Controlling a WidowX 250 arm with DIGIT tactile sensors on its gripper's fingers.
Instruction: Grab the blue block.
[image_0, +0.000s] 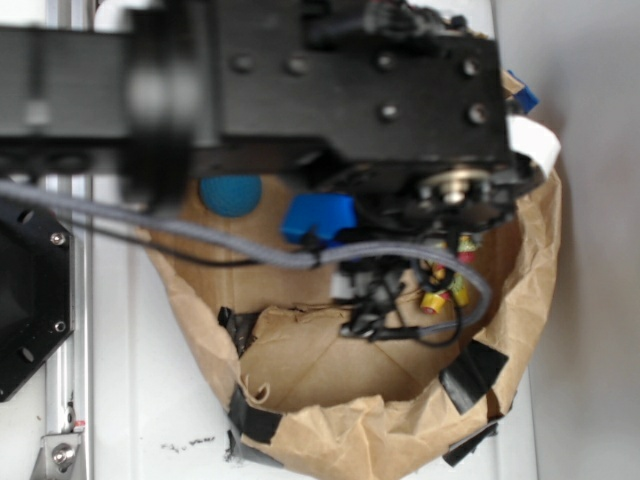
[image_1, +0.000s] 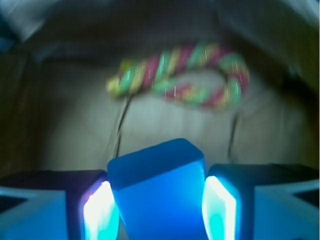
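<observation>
The gripper (image_1: 161, 210) is clamped on the solid blue rectangular block (image_1: 159, 192): in the wrist view both pads (image_1: 102, 212) press against the block's opposite side faces, with no gap visible on either side. The block stands between the jaws with one end projecting forward, beyond the fingertips. In the exterior view the same block (image_0: 320, 216) shows below the black arm, just beside the grey cable (image_0: 150, 222), inside the crumpled brown paper bag (image_0: 350, 420) that serves as the work area. Whether the block is lifted clear of the paper cannot be told from either view.

Beyond the gripper, a braided multicoloured rope ring (image_1: 180, 75) lies on the paper, well apart from the block. The round fuzzy teal-blue ball (image_0: 231, 194) rests near the bag's far wall, apart from the block and untouched.

Assessment: the grasp appears made, so the task is judged essentially complete. What remains, if anything, is confirming a secure hold by lifting.
</observation>
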